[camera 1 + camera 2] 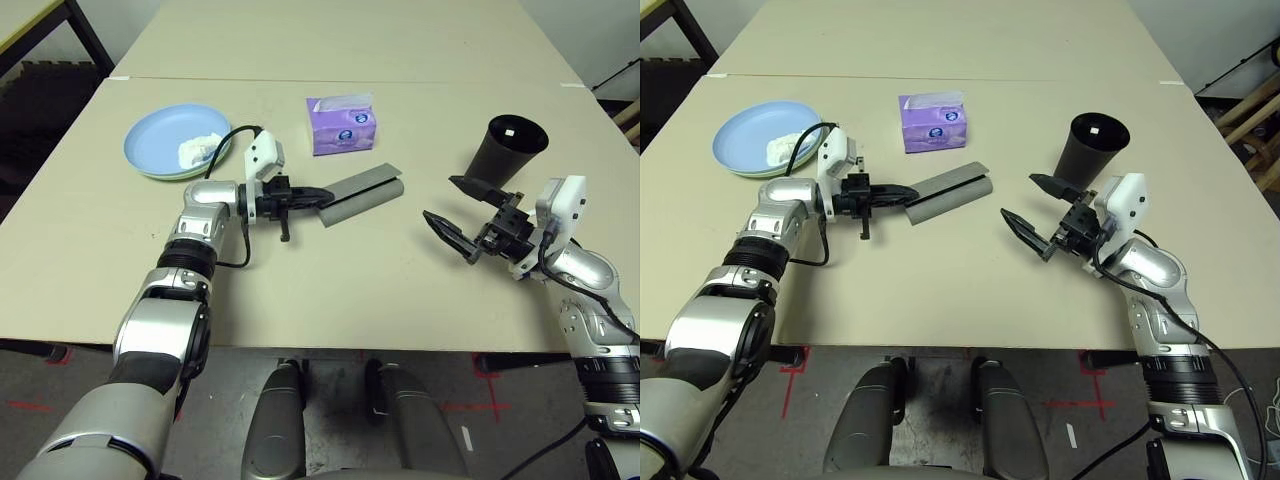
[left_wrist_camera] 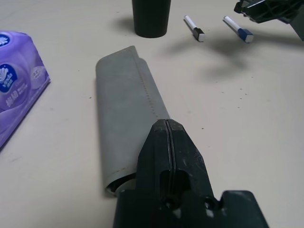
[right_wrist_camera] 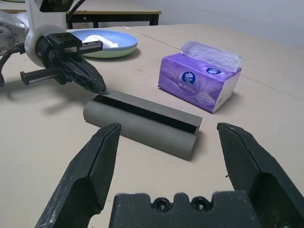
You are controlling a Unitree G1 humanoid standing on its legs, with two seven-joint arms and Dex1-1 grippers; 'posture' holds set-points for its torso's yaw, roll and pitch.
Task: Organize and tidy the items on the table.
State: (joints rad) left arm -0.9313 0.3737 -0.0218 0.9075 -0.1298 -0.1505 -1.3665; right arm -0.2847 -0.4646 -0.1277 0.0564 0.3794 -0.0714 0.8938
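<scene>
The counter [image 1: 330, 290] spans the head views, a seam running across its upper part. Upper left sits the light blue plate [image 1: 160, 135], stacked on the pale green plate [image 1: 170, 176], whose rim peeks out beneath; the crumpled white tissue [image 1: 200, 149] lies on its right side. The purple tissue box [image 1: 342, 124] stands just above centre. The grey glasses case [image 1: 362, 193] lies at centre, its flap standing open. The black cup [image 1: 508, 150] stands upright at upper right, and two small white pens, one black-capped and one blue-capped [image 2: 216, 27], lie loose on the counter near it.

The left hand [image 1: 320, 195] has its fingers pressed together, the tip at the case's left end; whether it touches I cannot tell. The right hand [image 1: 452, 212] hangs with fingers spread wide, empty, just left of and below the cup.

As I judge it, the plates are stacked, but the case flap is unclosed, the pens are not in the cup, and the tissue remains on the plate.
</scene>
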